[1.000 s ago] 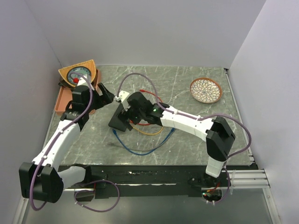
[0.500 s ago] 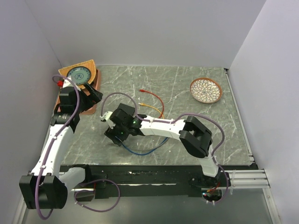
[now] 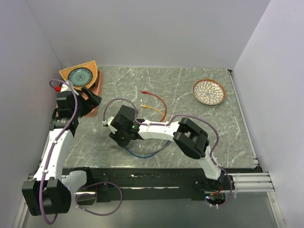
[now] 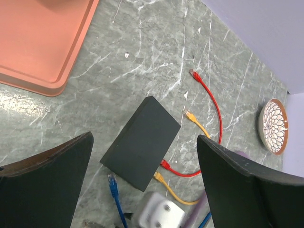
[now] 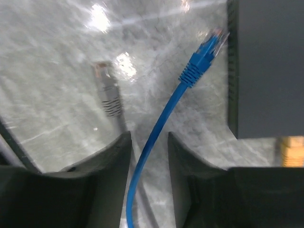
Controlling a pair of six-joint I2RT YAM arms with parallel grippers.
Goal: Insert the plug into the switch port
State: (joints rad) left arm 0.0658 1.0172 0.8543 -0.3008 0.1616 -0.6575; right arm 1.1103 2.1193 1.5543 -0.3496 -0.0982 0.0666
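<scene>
Straddling blue cable [image 5: 163, 118] beside switch box [image 5: 270, 71] edge — right claw [image 5: 148, 142], grip unclear; left claw [image 4: 145, 138] spread

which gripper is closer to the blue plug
Right. The right gripper straddles the blue cable just behind the blue plug, beside the black box. The left gripper is off by the orange tray, far from it.

Seen from above, the right gripper [image 3: 122, 135] sits over the black box [image 4: 141, 142], so hardly any of it shows there (its switch ports can't be made out from the left wrist view either). In the right wrist view the blue plug [image 5: 205, 52] and the grey plug [image 5: 105, 90] are blurred. The orange tray [image 4: 42, 42] runs off the edges of the left wrist view.
</scene>
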